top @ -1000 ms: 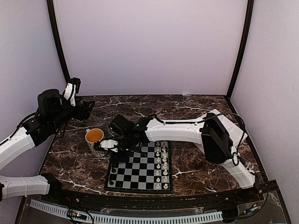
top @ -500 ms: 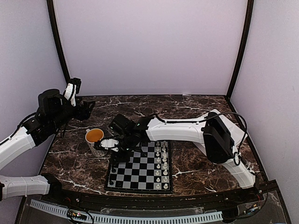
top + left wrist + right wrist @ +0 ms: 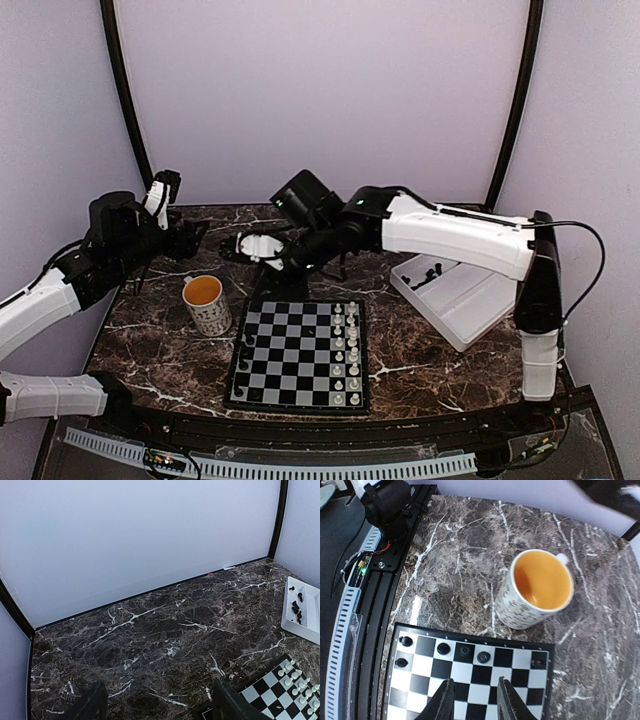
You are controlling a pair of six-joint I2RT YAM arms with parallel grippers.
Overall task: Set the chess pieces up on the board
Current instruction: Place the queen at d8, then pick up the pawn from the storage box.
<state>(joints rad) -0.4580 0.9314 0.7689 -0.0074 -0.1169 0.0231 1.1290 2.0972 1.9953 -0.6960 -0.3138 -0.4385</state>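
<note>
Top view: my right gripper [image 3: 258, 247] hangs behind the board [image 3: 300, 360], jaws spread and empty. Black chess pieces [image 3: 243, 352] stand along its left edge, and others lie in the white tray [image 3: 470, 310]. Next, I reckon, I should pinch one straight down by its slim body.
Left wrist: my left gripper [image 3: 157, 692] gapes over veined marble [image 3: 150, 630].
Right wrist: glossy checks, glazed mug [image 3: 537, 587].

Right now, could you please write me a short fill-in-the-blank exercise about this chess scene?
The mug is ____ inside. The tray holding the loose chess pieces is coloured ____. In the top view, the white figures stand along the ____ side of the board. The right gripper is ____, with nothing between its fingers.
Missing words: orange; white; right; open.
</note>
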